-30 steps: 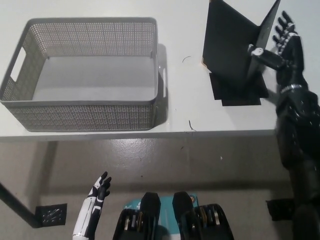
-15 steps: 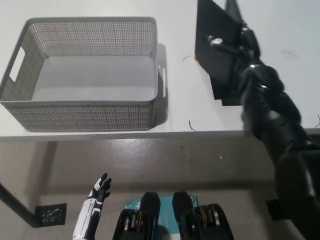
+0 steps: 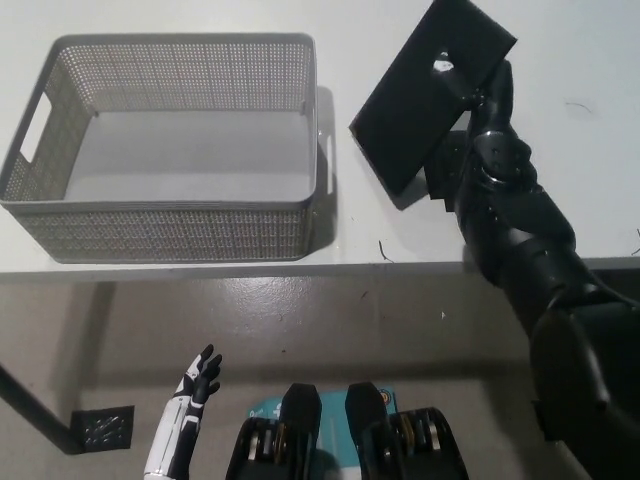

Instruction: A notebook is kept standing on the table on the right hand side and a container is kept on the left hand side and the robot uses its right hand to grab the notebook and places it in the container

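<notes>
A black notebook [image 3: 420, 90] hangs tilted above the white table, just right of the basket, with my black right hand [image 3: 480, 85] shut on its right side. The grey mesh basket [image 3: 160, 232] stands on the left half of the table, and nothing lies inside it. The notebook's lower left corner is close to the basket's right rim but apart from it. My white left hand [image 3: 198, 378] rests low at the picture's lower left, below the table's front edge, fingers spread and holding nothing.
The white table [image 3: 590, 170] ends at a front edge running across the middle of the picture. A dark patch [image 3: 445, 185] lies on the table under my right arm. Grey floor shows below, with a small black plate [image 3: 100, 428] at lower left.
My right hand has closed on the notebook, lifted it off the table and carried it left toward the basket, tilting it. The left hand has not moved.
</notes>
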Robot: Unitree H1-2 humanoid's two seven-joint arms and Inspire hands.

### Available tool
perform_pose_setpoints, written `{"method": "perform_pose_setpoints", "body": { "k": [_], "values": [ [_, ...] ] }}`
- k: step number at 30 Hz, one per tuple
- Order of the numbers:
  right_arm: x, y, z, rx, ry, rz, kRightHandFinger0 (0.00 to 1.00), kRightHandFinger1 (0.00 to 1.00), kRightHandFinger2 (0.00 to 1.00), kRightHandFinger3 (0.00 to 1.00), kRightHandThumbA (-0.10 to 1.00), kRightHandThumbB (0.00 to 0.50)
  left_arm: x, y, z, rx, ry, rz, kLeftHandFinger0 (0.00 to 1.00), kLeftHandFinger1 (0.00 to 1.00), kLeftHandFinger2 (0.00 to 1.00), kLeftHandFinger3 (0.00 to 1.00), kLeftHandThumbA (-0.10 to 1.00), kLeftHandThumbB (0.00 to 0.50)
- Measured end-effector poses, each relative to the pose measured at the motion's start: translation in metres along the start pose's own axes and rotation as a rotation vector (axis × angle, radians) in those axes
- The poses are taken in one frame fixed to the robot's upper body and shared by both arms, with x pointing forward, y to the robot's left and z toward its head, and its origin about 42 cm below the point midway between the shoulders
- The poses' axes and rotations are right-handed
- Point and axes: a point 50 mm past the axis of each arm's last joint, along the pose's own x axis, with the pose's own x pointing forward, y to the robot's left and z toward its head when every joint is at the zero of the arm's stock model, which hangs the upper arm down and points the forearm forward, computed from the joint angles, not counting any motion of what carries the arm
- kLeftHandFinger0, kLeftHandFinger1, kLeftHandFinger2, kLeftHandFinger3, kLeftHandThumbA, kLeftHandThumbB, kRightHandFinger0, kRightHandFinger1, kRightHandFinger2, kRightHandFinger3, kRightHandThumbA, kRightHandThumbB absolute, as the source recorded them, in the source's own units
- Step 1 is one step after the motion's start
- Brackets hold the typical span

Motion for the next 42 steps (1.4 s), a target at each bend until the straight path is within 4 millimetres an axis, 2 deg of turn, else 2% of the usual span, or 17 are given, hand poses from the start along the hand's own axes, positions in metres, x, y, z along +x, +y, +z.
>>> {"method": "perform_pose_setpoints", "body": {
  "k": [4, 9, 11, 13, 19, 22, 26, 30, 31, 33, 36, 37, 38, 39, 40, 41, 42],
  "values": [
    [0.002, 0.000, 0.014, 0.058, -0.050, -0.012, 0.00, 0.26, 0.67, 0.70, -0.10, 0.076, 0.000, 0.000, 0.000, -0.002, 0.000, 0.000, 1.00, 1.00, 1.00, 1.00, 1.00, 0.343],
    [0.001, 0.009, 0.049, 0.195, -0.152, -0.012, 0.00, 0.28, 0.73, 0.81, -0.10, 0.072, -0.001, 0.000, -0.001, -0.004, 0.001, 0.000, 1.00, 1.00, 1.00, 1.00, 1.00, 0.331],
    [-0.002, 0.015, 0.065, 0.252, -0.198, -0.006, 0.00, 0.28, 0.70, 0.78, -0.10, 0.081, -0.001, 0.000, -0.001, -0.003, 0.002, 0.000, 1.00, 1.00, 1.00, 1.00, 1.00, 0.339],
    [-0.007, 0.022, 0.080, 0.299, -0.243, 0.007, 0.00, 0.29, 0.69, 0.76, -0.10, 0.111, -0.002, 0.000, -0.001, -0.002, 0.004, 0.000, 1.00, 1.00, 1.00, 1.00, 1.00, 0.338],
    [-0.029, 0.045, 0.123, 0.414, -0.360, 0.064, 0.00, 0.29, 0.71, 0.76, -0.10, 0.088, -0.006, 0.000, -0.004, 0.000, 0.013, -0.002, 1.00, 1.00, 1.00, 1.00, 1.00, 0.327],
    [-0.038, 0.061, 0.133, 0.430, -0.378, 0.101, 0.00, 0.25, 0.69, 0.80, -0.10, 0.078, -0.006, 0.000, -0.004, 0.002, 0.013, -0.003, 1.00, 1.00, 1.00, 1.00, 1.00, 0.317],
    [-0.048, 0.092, 0.123, 0.393, -0.335, 0.147, 0.00, 0.21, 0.65, 0.77, -0.10, 0.063, -0.006, -0.001, -0.004, 0.004, 0.013, -0.007, 1.00, 1.00, 1.00, 1.00, 1.00, 0.350],
    [-0.055, 0.124, 0.089, 0.295, -0.222, 0.181, 0.00, 0.18, 0.64, 0.80, -0.10, 0.074, -0.006, -0.002, -0.003, 0.004, 0.012, -0.016, 1.00, 1.00, 1.00, 1.00, 1.00, 0.384],
    [-0.057, 0.130, 0.080, 0.266, -0.194, 0.188, 0.00, 0.21, 0.61, 0.74, -0.10, 0.149, -0.006, -0.002, -0.003, 0.004, 0.011, -0.017, 1.00, 1.00, 1.00, 1.00, 1.00, 0.384],
    [-0.061, 0.139, 0.063, 0.208, -0.146, 0.196, 0.00, 0.15, 0.59, 0.74, -0.10, 0.100, -0.005, -0.003, -0.003, 0.004, 0.009, -0.019, 1.00, 1.00, 1.00, 1.00, 1.00, 0.381],
    [-0.070, 0.152, 0.041, 0.100, -0.102, 0.211, 0.00, 0.15, 0.60, 0.74, -0.10, 0.115, -0.005, -0.003, -0.002, 0.004, 0.009, -0.022, 1.00, 1.00, 1.00, 1.00, 1.00, 0.391],
    [-0.072, 0.154, 0.037, 0.073, -0.097, 0.215, 0.00, 0.17, 0.61, 0.70, -0.10, 0.135, -0.005, -0.004, -0.002, 0.004, 0.008, -0.023, 1.00, 1.00, 1.00, 1.00, 1.00, 0.397],
    [-0.074, 0.158, 0.033, 0.039, -0.095, 0.220, 0.13, 0.35, 0.79, 0.81, -0.02, 0.164, -0.006, -0.004, -0.002, 0.004, 0.007, -0.026, 1.00, 1.00, 1.00, 1.00, 1.00, 0.409],
    [-0.076, 0.159, 0.031, 0.023, -0.094, 0.225, 0.52, 0.77, 1.00, 1.00, 0.38, 0.296, -0.006, -0.005, -0.002, 0.004, 0.007, -0.028, 1.00, 1.00, 1.00, 1.00, 1.00, 0.412],
    [-0.077, 0.161, 0.029, 0.004, -0.094, 0.235, 0.93, 1.00, 1.00, 1.00, 0.71, 0.460, -0.005, -0.006, -0.002, 0.003, 0.007, -0.032, 1.00, 1.00, 1.00, 1.00, 1.00, 0.409],
    [-0.078, 0.162, 0.028, -0.007, -0.097, 0.254, 1.00, 1.00, 1.00, 1.00, 0.75, 0.449, -0.005, -0.006, -0.002, 0.003, 0.006, -0.036, 1.00, 1.00, 1.00, 1.00, 1.00, 0.408],
    [-0.078, 0.163, 0.028, -0.012, -0.098, 0.268, 1.00, 1.00, 1.00, 1.00, 0.86, 0.496, -0.005, -0.007, -0.002, 0.003, 0.006, -0.038, 1.00, 1.00, 1.00, 1.00, 1.00, 0.407]
  ]
}}
